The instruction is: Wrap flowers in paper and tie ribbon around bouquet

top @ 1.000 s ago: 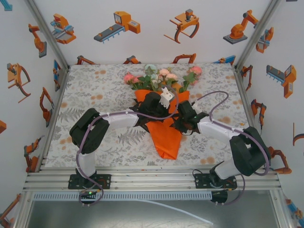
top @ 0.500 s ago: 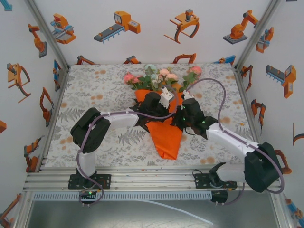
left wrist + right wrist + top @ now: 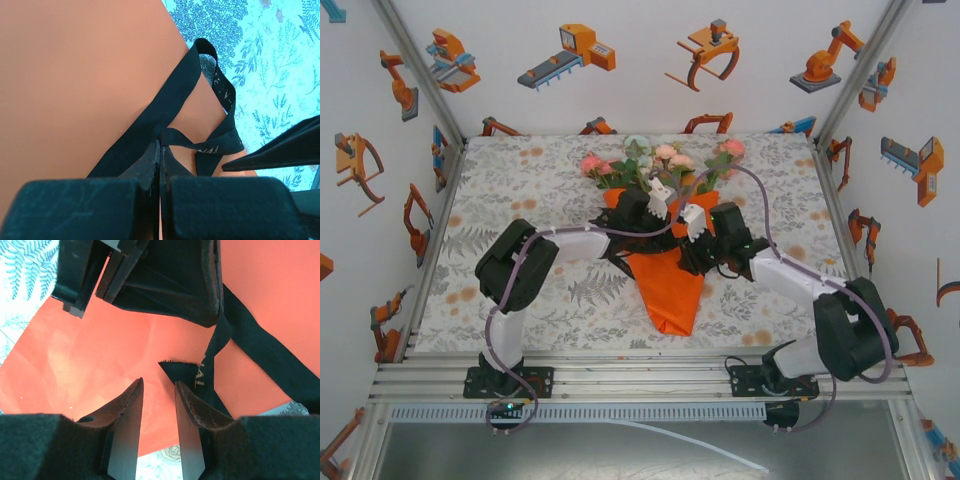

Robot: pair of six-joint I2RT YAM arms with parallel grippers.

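Note:
The bouquet lies in the middle of the table: an orange paper (image 3: 670, 285) cone with the pink, white and green flowers (image 3: 660, 160) at its far, wide end. The black ribbon (image 3: 165, 107) crosses the cone and loops on itself. My left gripper (image 3: 660, 196) hovers over the cone's upper part, shut on the ribbon at the crossing (image 3: 160, 142). My right gripper (image 3: 695, 223) is just to its right, open (image 3: 159, 385) with mostly paper behind the gap. The ribbon's frayed end (image 3: 182, 371) lies just beyond its right fingertip.
A floral grey tablecloth (image 3: 520, 200) covers the table. White walls with orange robot pictures enclose three sides, with aluminium posts (image 3: 425, 70) at the corners. A metal rail (image 3: 640, 385) runs along the near edge. Purple-grey cables (image 3: 760, 190) arch over the right arm.
My right arm swung outward and back, and its gripper moved toward the left gripper over the cone. The right gripper now sits slightly higher, nearer the flowers.

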